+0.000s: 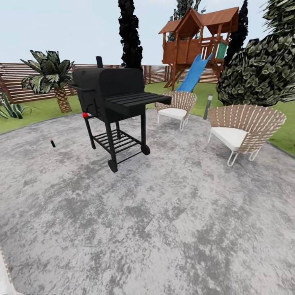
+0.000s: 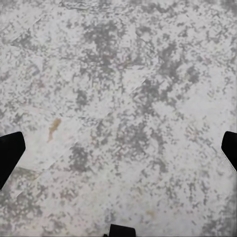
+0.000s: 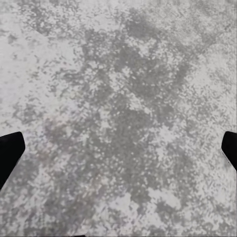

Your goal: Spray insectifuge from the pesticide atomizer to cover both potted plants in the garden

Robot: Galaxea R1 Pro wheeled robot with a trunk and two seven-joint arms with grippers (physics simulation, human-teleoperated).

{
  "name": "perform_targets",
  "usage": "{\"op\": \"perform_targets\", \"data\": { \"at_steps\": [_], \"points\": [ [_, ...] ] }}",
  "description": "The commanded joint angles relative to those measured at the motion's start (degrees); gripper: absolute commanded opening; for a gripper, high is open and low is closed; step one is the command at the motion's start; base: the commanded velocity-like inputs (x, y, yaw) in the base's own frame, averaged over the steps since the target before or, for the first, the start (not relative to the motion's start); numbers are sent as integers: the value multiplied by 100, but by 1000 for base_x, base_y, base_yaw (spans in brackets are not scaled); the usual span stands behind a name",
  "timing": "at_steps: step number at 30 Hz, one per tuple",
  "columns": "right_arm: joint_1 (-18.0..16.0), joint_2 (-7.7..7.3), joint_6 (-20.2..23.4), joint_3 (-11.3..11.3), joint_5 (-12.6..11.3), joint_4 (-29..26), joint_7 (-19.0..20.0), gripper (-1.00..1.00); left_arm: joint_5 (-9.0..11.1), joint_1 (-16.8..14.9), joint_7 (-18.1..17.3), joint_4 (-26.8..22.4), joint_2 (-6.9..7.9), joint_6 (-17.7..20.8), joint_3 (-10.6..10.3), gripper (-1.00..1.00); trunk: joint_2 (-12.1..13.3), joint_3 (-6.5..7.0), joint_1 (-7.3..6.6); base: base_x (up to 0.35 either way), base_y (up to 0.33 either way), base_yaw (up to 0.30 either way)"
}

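The two potted plants and the pesticide atomizer are out of view. Of the garden I see green lawn (image 1: 41, 111) and a brown slatted fence (image 1: 16, 80) beyond a grey mottled patio (image 1: 164, 221). My left gripper (image 2: 118, 153) hangs open over bare patio stone, its dark fingertips (image 2: 10, 153) wide apart at the picture's sides. My right gripper (image 3: 118, 153) is open too, over the same stone, with nothing between its fingers (image 3: 10, 153).
A black wheeled grill (image 1: 112, 102) stands ahead on the patio. Two wicker chairs (image 1: 177, 107) (image 1: 242, 130) sit to its right. A tiny red-and-black object (image 1: 52, 143) lies at left. Behind are a palm (image 1: 51, 78), a large shrub (image 1: 258, 69) and a wooden playhouse with blue slide (image 1: 196, 45).
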Motion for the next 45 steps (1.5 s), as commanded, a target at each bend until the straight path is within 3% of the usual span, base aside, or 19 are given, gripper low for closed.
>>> {"op": "perform_targets", "data": {
  "at_steps": [1,11,45],
  "points": [
    [-2,-1,-13,4,12,3,-20,100,12,-5,-8,6,-1,-19,10,100,-2,-5,1,178,-202,276],
    [-2,8,-17,4,78,4,-20,100,21,0,-8,6,22,-19,19,100,-2,-5,1,261,-131,276],
    [-2,8,-20,4,91,4,-20,100,21,1,-8,6,78,-21,21,100,-2,-5,1,337,-2,276]
  ]
}}
